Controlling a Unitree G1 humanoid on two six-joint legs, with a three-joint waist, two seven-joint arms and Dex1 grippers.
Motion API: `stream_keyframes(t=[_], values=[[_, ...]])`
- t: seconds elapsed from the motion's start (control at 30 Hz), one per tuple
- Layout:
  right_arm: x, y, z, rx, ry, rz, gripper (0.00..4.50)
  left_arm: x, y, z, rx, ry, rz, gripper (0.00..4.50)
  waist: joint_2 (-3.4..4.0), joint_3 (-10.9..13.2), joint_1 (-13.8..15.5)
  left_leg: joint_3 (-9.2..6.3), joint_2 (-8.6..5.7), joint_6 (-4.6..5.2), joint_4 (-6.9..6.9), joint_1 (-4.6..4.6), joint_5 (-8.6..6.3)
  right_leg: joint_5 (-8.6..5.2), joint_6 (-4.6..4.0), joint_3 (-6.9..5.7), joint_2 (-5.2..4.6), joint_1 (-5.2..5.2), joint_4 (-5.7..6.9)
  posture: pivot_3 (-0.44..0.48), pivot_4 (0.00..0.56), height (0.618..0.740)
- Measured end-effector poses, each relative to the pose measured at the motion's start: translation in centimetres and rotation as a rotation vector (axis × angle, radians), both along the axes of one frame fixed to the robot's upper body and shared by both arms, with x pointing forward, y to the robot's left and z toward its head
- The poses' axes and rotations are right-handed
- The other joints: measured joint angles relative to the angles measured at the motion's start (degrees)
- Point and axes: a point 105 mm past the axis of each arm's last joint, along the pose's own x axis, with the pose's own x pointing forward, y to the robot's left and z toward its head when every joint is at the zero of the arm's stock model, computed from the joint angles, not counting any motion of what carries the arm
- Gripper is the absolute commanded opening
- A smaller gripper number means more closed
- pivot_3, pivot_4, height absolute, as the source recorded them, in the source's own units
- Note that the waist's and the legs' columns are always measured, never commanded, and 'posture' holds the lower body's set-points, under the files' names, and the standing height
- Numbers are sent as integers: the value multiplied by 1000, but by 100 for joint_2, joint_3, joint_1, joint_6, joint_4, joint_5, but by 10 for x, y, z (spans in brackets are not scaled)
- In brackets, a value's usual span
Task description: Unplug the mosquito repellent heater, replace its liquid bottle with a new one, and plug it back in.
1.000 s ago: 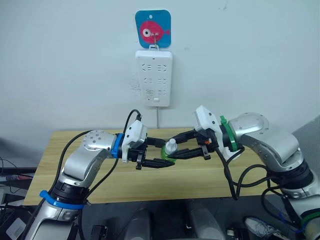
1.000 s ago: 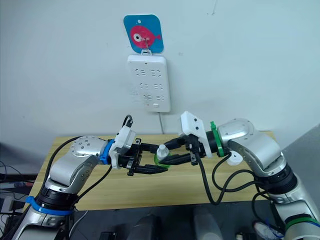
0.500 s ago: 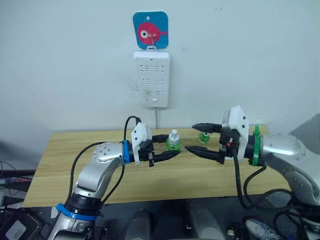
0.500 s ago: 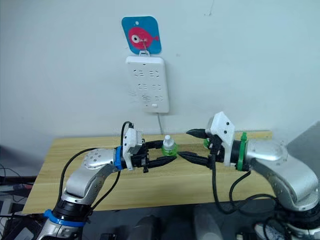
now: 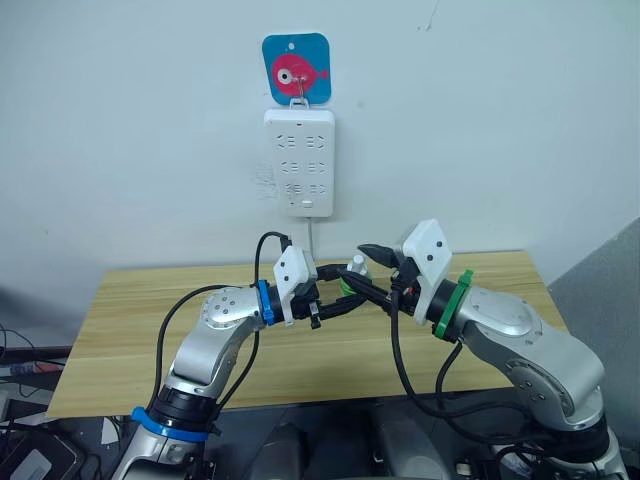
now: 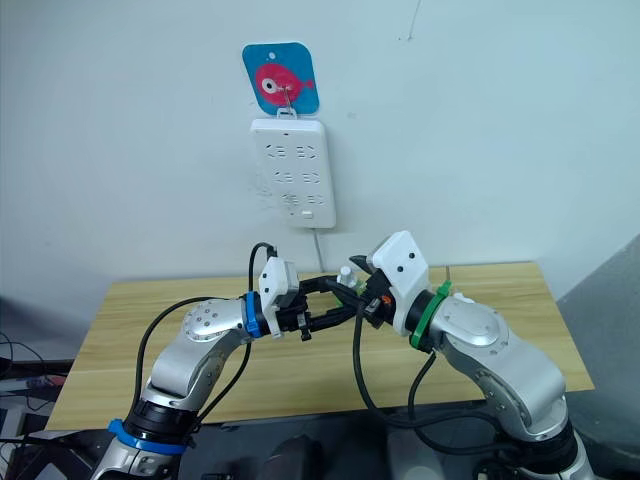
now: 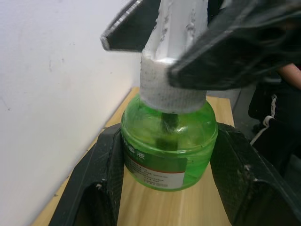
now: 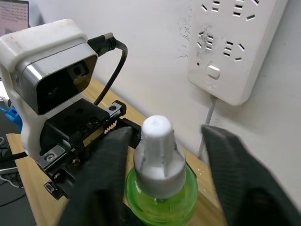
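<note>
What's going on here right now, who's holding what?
The left gripper is clamped on the body of a green liquid bottle, holding it above the wooden table. The right gripper is positioned around the bottle's white cap, fingers on either side of it; whether they actually grip it isn't clear. The white power strip hangs on the wall behind with nothing plugged into it.
</note>
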Motion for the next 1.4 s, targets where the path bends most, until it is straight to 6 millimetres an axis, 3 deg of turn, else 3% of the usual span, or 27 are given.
stream_keyframes(t=[0.03, 0.07, 0.27, 0.53, 0.63, 0.67, 0.87, 1.0, 1.07, 1.23, 1.3, 1.4], values=[[-1, 1, 0, 0, 2, 8, 1081, 0, 0, 0, 0, 0, 1, 2249, -1, -1, 0, 0, 0, 0, 0, 0, 0, 0, 0, 0, 0, 0, 0, -174, 144, 740], [-1, 1, 0, -1, 3, 13, 999, 0, 0, 0, 0, 1, 2, 2249, 0, -3, 0, 0, -1, 0, 0, -1, 0, 0, 0, 0, 0, 0, -1, -174, 144, 740], [-1, -2, 3, -47, 4, 127, 1001, -3, -1, 2, -8, 13, -15, 2249, -1, -10, 1, 7, -2, 2, 1, 3, 1, 0, 0, -4, 1, 2, -2, -144, 140, 740], [-8, -10, 12, -305, 32, 686, 1001, -29, 0, 4, 53, 0, -210, 2249, -1, -9, 19, 10, 0, 7, -3, 19, 2, 0, 0, -13, 8, 13, -6, -95, 142, 740], [-6, -12, 18, -339, 66, 766, 1001, -30, -2, 7, 55, -23, -240, 2249, -1, -9, 47, 6, 1, 7, -3, 15, 2, 1, -2, -11, 5, 12, -6, -100, 139, 740], [-6, -13, 20, -346, 67, 774, 1351, -30, -3, 8, 50, -27, -244, 2249, -2, -10, 65, 5, 1, 6, -3, 15, 2, 2, -3, -9, 2, 12, -6, -109, 140, 740], [8, -33, 15, -334, 133, 661, 3384, -22, 4, 9, 36, -23, -198, 2249, -2, -11, 148, 2, 0, 6, -1, -5, 2, 3, -4, -6, -6, -4, -8, -146, 139, 740], [1, -63, 18, -323, 119, 495, 3424, -19, 5, 9, 13, -28, -163, 2249, -3, -13, 188, -10, -1, 6, -2, -19, 1, 3, -4, -14, -9, -7, -17, -163, 139, 740], [-6, -66, 18, -299, 100, 443, 3424, -17, 6, 8, 3, -26, -143, 2249, -3, -14, 178, -7, -1, 6, -2, -20, 1, 3, -4, -10, -9, -7, -15, -170, 139, 740], [-23, -34, 15, -129, 19, 328, 3424, -16, 0, 10, -30, -34, -132, 2249, 2, -36, 77, 9, 6, 5, 0, 0, 3, 4, -5, 3, 2, -1, -5, -177, 137, 740], [-22, -17, 15, -67, -11, 273, 3424, -17, -3, 11, -40, -35, -137, 2249, 9, -42, 52, 9, 4, 2, 0, 6, 11, 6, -8, 6, 6, 4, -3, -177, 137, 740], [-14, -8, 12, -55, -25, 191, 3424, -17, -4, 10, -41, -35, -138, 2249, 11, -60, 14, 15, -1, 4, 0, 10, 27, 19, 0, 4, 11, 7, -7, -188, 130, 740]])
